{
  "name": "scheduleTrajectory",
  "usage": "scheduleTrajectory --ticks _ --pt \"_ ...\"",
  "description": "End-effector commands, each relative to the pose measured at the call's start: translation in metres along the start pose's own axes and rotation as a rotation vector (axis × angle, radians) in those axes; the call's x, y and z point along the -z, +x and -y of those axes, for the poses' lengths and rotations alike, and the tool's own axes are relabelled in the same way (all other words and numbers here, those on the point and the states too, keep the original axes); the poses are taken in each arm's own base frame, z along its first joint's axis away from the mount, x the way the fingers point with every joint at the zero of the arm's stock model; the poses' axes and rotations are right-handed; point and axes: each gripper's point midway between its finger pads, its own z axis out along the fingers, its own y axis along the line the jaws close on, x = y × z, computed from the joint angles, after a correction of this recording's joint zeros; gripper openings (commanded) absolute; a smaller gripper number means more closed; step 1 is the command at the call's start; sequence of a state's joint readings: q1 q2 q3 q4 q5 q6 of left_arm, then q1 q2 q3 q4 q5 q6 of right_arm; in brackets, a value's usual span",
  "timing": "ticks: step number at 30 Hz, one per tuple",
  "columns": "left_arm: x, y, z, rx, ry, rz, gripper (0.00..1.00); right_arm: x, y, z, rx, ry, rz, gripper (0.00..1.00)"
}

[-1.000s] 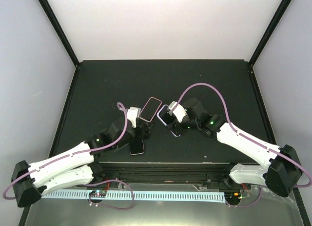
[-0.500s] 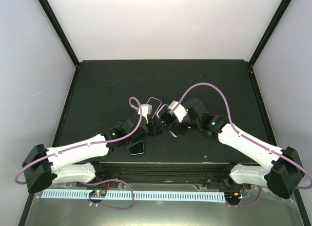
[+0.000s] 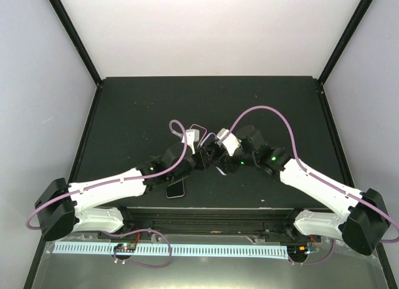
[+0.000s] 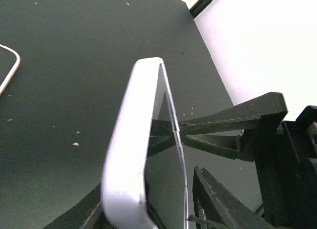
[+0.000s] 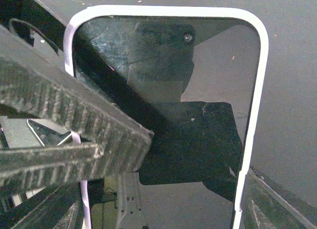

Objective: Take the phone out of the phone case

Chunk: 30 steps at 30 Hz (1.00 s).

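The phone (image 5: 198, 85), in its lavender-white case (image 5: 258, 90), is held upright above the black table at mid-table (image 3: 211, 141). My right gripper (image 3: 219, 158) is shut on it; its fingers (image 4: 223, 140) hold the case by its two long sides. My left gripper (image 3: 201, 159) is open and straddles the case (image 4: 130, 155) from the left. One left finger (image 4: 218, 204) stands just clear of the screen side, and the other sits behind the case back. Its ribbed finger (image 5: 74, 120) crosses the phone's left side in the right wrist view.
A second phone or case (image 3: 197, 129) lies flat just beyond the grippers, its corner showing in the left wrist view (image 4: 11, 66). A third (image 3: 176, 189) lies near the front edge under the left arm. The two grippers are close together, with cables looping above both.
My left arm has swung right and forward, bringing its gripper from beside the flat phone to around the held case. The right gripper has barely moved.
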<state>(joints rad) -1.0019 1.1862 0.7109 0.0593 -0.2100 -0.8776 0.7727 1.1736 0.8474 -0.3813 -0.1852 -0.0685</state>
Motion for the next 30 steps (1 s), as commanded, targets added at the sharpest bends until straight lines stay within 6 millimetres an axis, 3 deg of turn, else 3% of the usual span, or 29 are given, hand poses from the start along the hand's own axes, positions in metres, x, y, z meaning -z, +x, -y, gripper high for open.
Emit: scheduleTrajectory --ticks 1,12,14,16,17,19,24,27,30 --pt "-0.004 -0.013 0.034 0.03 0.105 0.015 0.37 0.009 -0.026 0.008 -0.004 0.05 0.112 0.59" --pt "-0.004 -0.017 0.047 0.005 0.153 0.017 0.15 0.008 -0.025 0.011 -0.012 0.067 0.111 0.6" --pt "-0.001 -0.02 0.045 -0.004 0.138 0.022 0.1 0.008 -0.025 0.01 -0.011 0.061 0.109 0.72" --pt "0.005 -0.027 0.042 -0.029 0.111 0.036 0.06 0.008 -0.026 0.009 -0.02 0.051 0.103 0.93" --pt "0.012 -0.033 0.043 -0.056 0.11 0.048 0.06 0.008 -0.025 0.007 -0.027 0.042 0.089 0.99" --pt "0.025 -0.041 0.044 -0.148 0.111 0.063 0.06 0.009 -0.026 0.002 -0.03 0.002 0.056 1.0" --pt "0.063 -0.054 0.035 -0.361 0.07 0.007 0.03 0.038 -0.044 -0.016 -0.067 -0.194 0.093 1.0" --pt "0.086 -0.039 0.049 -0.462 0.199 -0.055 0.02 0.054 -0.047 -0.033 -0.072 -0.322 0.106 1.0" --pt "0.12 -0.018 0.082 -0.531 0.482 -0.086 0.02 0.073 -0.043 -0.067 -0.029 -0.535 0.074 0.97"
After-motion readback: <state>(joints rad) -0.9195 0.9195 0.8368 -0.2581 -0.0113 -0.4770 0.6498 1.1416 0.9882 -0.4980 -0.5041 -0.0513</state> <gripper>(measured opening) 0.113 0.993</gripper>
